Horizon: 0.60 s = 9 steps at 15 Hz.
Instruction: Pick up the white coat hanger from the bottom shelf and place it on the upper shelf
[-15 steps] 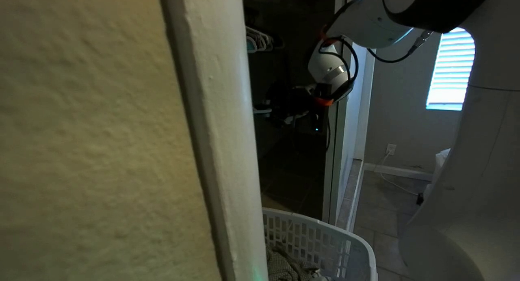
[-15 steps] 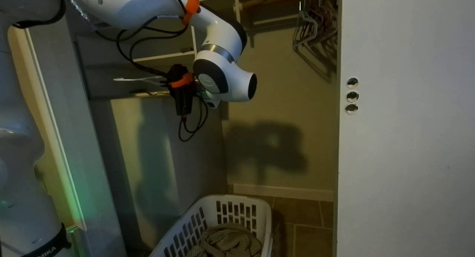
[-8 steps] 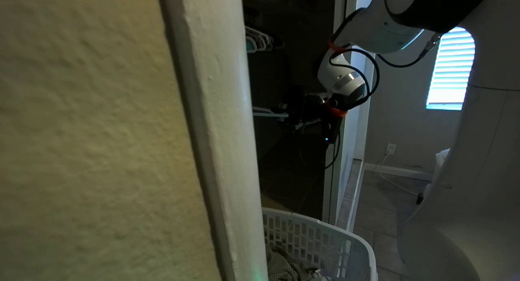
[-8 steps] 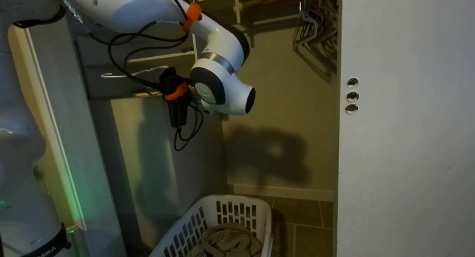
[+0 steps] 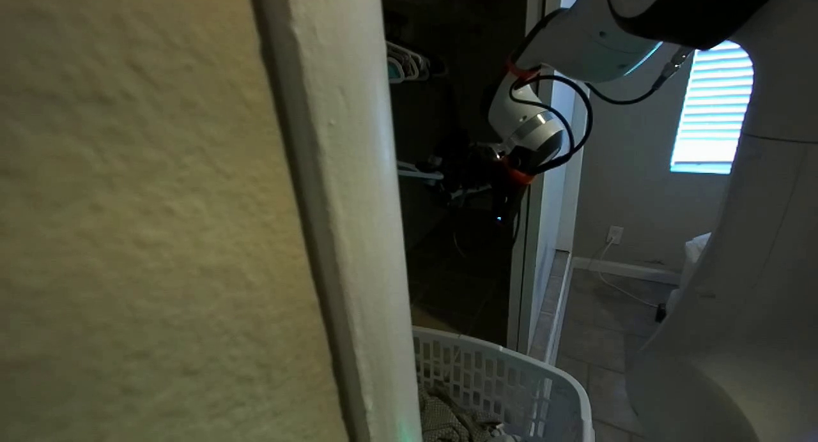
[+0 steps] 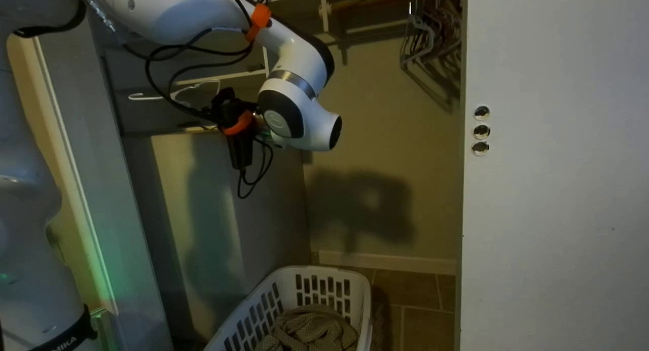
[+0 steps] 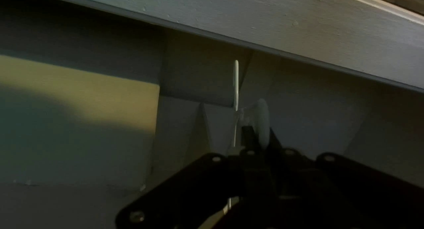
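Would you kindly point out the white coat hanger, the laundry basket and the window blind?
White coat hanger [image 7: 263, 123]: in the wrist view, on its thicker part.
Laundry basket [image 6: 329, 271]: in an exterior view, on its far rim.
Window blind [image 5: 710, 113]: in an exterior view, on its bright slats.

Brings the white coat hanger [image 6: 152, 98] farther left and higher in an exterior view than a second ago, and shows more of its bent outline above the gripper [image 6: 215, 110]. Lowers the white wrist [image 6: 317, 128] over that second, yet holds it slightly higher and farther left than half a second ago. Drags the shadow [image 6: 362, 204] on the back wall [image 6: 385, 112] the same way. In an exterior view, sets the lower orange band [image 5: 519, 174] left of its place half a second ago and, against a full second ago, hangs it lower and spreads the cable [image 5: 591, 116] into a wider loop.
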### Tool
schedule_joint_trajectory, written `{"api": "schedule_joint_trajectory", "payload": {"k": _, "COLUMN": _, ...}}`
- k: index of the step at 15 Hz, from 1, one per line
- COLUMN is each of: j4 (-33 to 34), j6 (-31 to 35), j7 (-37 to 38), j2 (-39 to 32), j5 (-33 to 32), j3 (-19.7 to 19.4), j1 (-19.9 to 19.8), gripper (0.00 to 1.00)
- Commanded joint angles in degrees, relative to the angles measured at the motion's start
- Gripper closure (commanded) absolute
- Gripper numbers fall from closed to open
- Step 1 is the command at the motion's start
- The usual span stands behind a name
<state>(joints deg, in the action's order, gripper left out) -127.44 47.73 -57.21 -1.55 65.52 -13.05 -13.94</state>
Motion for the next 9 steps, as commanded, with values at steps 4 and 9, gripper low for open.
{"api": "schedule_joint_trajectory", "payload": {"k": 4, "j4": -0.18, "j6": 0.0, "j7": 0.53, "j2": 2.55, "j5": 6.12, "j3": 1.16, "j1": 1.14, "gripper": 0.98}}
{"api": "schedule_joint_trajectory", "payload": {"k": 9, "j4": 1.03, "j6": 1.69, "j7": 7.03, "j2": 5.71, "j5": 11.55, "j3": 0.49, "j1": 1.04, "gripper": 0.98}}
